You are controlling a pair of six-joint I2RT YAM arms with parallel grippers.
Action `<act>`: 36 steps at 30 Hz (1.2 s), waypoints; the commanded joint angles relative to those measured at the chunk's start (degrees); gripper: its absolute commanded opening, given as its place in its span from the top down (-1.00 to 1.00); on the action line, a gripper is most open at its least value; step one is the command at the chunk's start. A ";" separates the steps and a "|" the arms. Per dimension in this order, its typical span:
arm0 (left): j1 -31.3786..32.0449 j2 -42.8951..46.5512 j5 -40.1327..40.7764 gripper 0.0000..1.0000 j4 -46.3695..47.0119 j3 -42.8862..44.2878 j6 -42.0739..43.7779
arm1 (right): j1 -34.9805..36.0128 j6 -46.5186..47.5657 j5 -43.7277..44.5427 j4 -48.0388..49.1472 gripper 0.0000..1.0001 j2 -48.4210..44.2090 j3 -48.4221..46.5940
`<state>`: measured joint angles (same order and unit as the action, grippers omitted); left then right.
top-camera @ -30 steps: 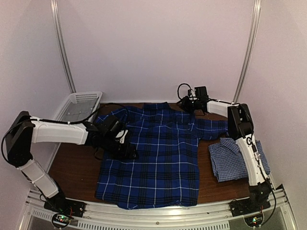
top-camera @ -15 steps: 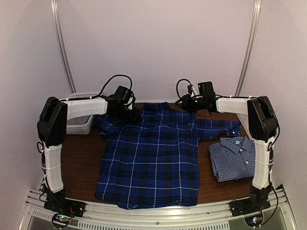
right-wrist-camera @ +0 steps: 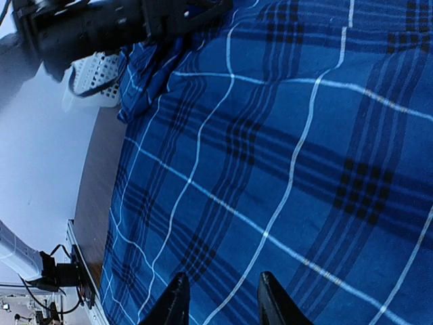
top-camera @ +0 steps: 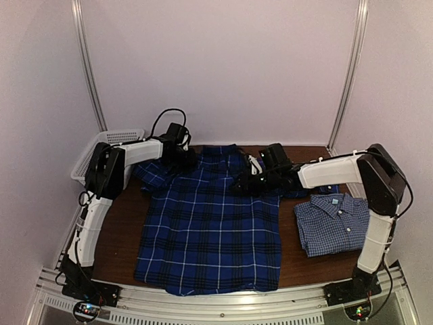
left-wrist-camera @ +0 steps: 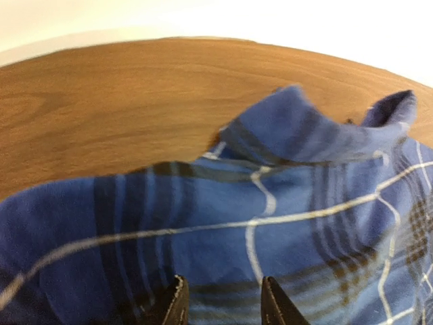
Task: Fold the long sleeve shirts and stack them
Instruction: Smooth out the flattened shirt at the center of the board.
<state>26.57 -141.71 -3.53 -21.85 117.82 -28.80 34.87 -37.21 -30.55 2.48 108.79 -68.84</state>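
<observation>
The dark blue plaid shirt (top-camera: 210,230) lies spread flat on the wooden table, collar toward the back. My left gripper (top-camera: 181,157) rests at its far left shoulder beside the collar; in the left wrist view the left gripper (left-wrist-camera: 222,291) has its fingertips apart, low over rumpled plaid cloth (left-wrist-camera: 270,203). My right gripper (top-camera: 242,184) hovers over the shirt's right chest, and in its wrist view the right gripper (right-wrist-camera: 222,288) is open with flat plaid (right-wrist-camera: 291,149) beyond. The paler checked shirt (top-camera: 331,227) lies folded at the right.
A white mesh basket (top-camera: 108,143) stands at the table's back left corner, close behind the left arm. The right arm (top-camera: 325,170) stretches across the plaid shirt's right sleeve. Bare wood (top-camera: 118,223) shows left of the shirt.
The left arm swung from the shirt's left side up to its far shoulder, its jaws narrowing. The right gripper came from the table's back edge forward and left over the shirt's chest.
</observation>
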 commanded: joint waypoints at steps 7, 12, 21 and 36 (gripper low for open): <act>-6.23 -7.37 -6.34 0.25 1.84 6.69 -1.98 | 7.49 0.56 6.00 0.56 0.27 -7.21 10.38; -8.64 -10.03 -7.14 0.25 1.22 9.69 -4.86 | 10.22 0.49 7.95 0.37 0.26 -8.28 15.89; -11.45 -12.63 -8.69 0.25 -1.33 12.42 -8.87 | 11.38 -0.20 8.97 0.33 0.22 -9.81 22.65; -13.03 -11.50 -13.31 -0.03 -4.25 17.40 -6.89 | 12.94 -1.35 11.51 -4.63 0.07 -20.12 30.57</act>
<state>15.00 -152.57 -14.41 -24.88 132.60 -36.86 47.37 -37.89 -22.26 3.11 91.98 -38.65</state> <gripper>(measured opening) 0.493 0.441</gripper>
